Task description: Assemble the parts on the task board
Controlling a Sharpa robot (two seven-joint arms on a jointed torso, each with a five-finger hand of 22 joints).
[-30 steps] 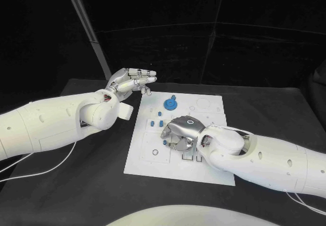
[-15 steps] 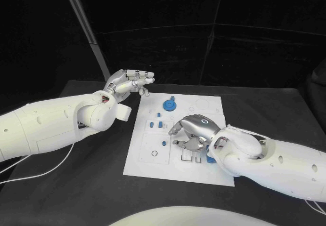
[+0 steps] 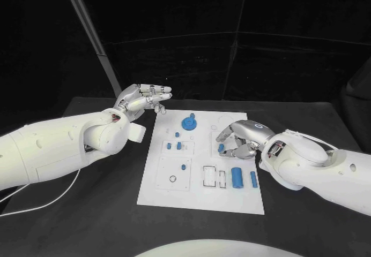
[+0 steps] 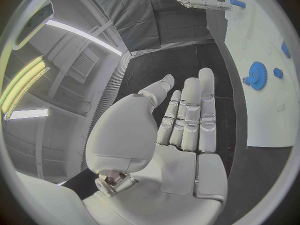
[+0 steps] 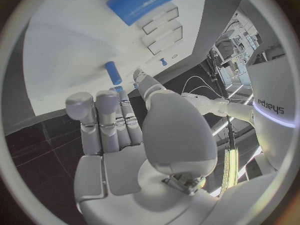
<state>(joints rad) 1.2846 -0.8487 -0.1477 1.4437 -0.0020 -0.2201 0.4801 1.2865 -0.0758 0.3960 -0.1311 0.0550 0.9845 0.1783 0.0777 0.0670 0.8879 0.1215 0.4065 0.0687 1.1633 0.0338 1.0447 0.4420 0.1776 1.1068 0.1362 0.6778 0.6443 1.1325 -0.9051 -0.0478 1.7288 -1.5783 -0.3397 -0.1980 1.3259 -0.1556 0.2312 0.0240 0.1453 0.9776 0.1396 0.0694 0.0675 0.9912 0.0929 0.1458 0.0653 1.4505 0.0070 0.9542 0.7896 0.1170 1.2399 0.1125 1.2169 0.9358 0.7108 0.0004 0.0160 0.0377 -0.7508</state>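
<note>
Head view first: task board [image 3: 202,184] lies mid-bench [image 3: 77,214], between the two arms. The left hand [image 3: 143,97] hovers off the board's far left corner, fingers loosely curled near the thumb with nothing in them. The right hand [image 3: 238,140] is low over the board's right side, fingers curled down by a small blue peg [image 3: 220,148] — whether they pinch it I cannot tell. Counted on the board: one blue gear [image 3: 190,122] near the far edge, two blue cylinders [image 3: 236,176] lying side by side at the near right, and about four small blue pegs left of centre. Several sockets look vacant, so I judge the assembly partly done, with most seating left.

Left wrist view: the left hand's fingers [image 4: 190,112] lie straight and together, holding nothing; the gear shows beyond them.

Right wrist view: the right hand's fingers [image 5: 106,120] reach toward the board, a small peg just past their tips, grasp unclear.
</note>
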